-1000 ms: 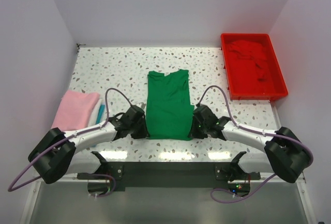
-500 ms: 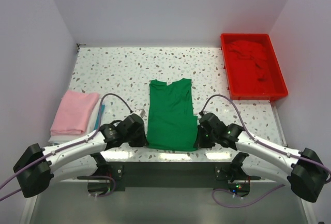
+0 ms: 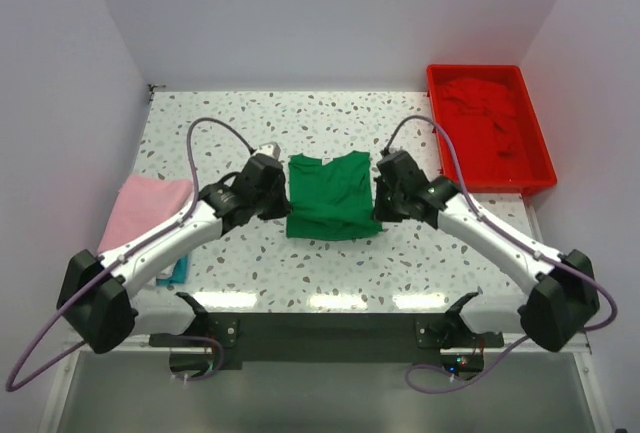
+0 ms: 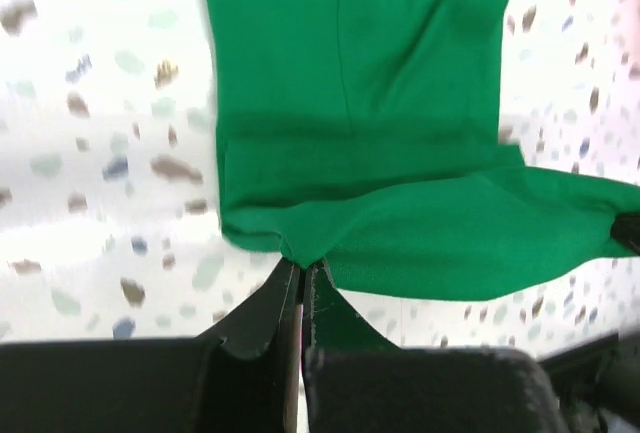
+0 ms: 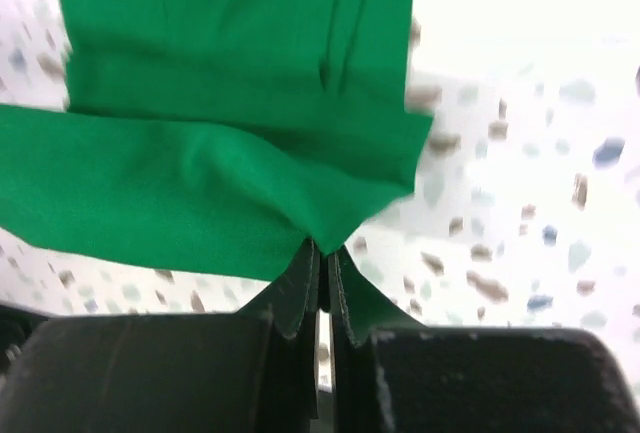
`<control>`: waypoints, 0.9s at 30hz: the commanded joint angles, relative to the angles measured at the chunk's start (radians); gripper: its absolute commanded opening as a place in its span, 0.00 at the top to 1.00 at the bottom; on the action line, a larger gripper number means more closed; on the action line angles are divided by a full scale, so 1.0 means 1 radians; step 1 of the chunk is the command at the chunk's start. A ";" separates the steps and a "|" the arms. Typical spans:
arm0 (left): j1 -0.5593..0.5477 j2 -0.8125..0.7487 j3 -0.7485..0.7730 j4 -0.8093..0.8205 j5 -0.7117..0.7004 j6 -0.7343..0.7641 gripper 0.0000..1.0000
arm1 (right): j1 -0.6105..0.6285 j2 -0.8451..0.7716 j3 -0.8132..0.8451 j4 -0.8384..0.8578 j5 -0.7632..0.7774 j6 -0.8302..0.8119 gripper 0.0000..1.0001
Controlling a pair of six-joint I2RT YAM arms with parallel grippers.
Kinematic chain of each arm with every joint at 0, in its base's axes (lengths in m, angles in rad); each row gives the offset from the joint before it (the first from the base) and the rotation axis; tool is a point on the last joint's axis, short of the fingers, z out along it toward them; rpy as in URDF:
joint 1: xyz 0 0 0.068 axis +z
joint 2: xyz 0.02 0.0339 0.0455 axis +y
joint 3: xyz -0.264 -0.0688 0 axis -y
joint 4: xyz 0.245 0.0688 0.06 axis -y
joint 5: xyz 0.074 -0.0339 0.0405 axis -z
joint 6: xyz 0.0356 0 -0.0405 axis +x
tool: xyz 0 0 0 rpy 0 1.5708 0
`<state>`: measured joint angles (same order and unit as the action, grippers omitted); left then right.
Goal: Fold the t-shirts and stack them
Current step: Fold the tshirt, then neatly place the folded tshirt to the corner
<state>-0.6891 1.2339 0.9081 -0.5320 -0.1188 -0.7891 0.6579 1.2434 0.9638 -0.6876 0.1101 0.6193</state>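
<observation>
text on view: none readable in any camera
green t-shirt (image 3: 327, 198): plain cloth, no print legible
red tray (image 3: 500, 189): no marking legible

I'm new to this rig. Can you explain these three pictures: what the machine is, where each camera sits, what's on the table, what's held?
Two robot arms are bolted at the near edge of a speckled table. The wide picture comes from a fixed camera above and behind them; each close-up comes from a camera on one wrist. On the table lie a green t-shirt in the middle, a folded pink t-shirt at the left, and a red tray at the right with a red t-shirt inside. The left end effector and the right end effector are each shut on one side of the green t-shirt, whose cloth is doubled over itself.
</observation>
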 commanded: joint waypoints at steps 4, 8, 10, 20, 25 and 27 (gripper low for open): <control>0.118 0.223 0.242 0.190 -0.062 0.087 1.00 | -0.138 0.297 0.338 0.132 -0.056 -0.101 1.00; 0.215 0.390 0.400 0.269 -0.053 0.100 1.00 | -0.222 0.517 0.600 0.126 -0.108 -0.125 1.00; 0.244 0.531 0.472 0.280 -0.035 0.129 0.94 | -0.274 0.614 0.682 0.109 -0.145 -0.128 0.96; 0.410 0.701 0.552 0.441 0.151 0.165 0.27 | -0.350 0.840 0.815 0.121 -0.113 -0.139 0.35; 0.399 0.667 0.436 0.412 0.172 0.102 0.27 | -0.336 0.771 0.672 0.191 -0.109 -0.147 0.35; 0.387 0.664 0.410 0.406 0.194 0.113 0.23 | -0.301 0.759 0.624 0.203 -0.090 -0.159 0.34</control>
<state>-0.2787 1.9427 1.3586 -0.1608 0.0219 -0.6689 0.3157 2.0735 1.6310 -0.5365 -0.0093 0.4919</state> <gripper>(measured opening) 0.752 0.655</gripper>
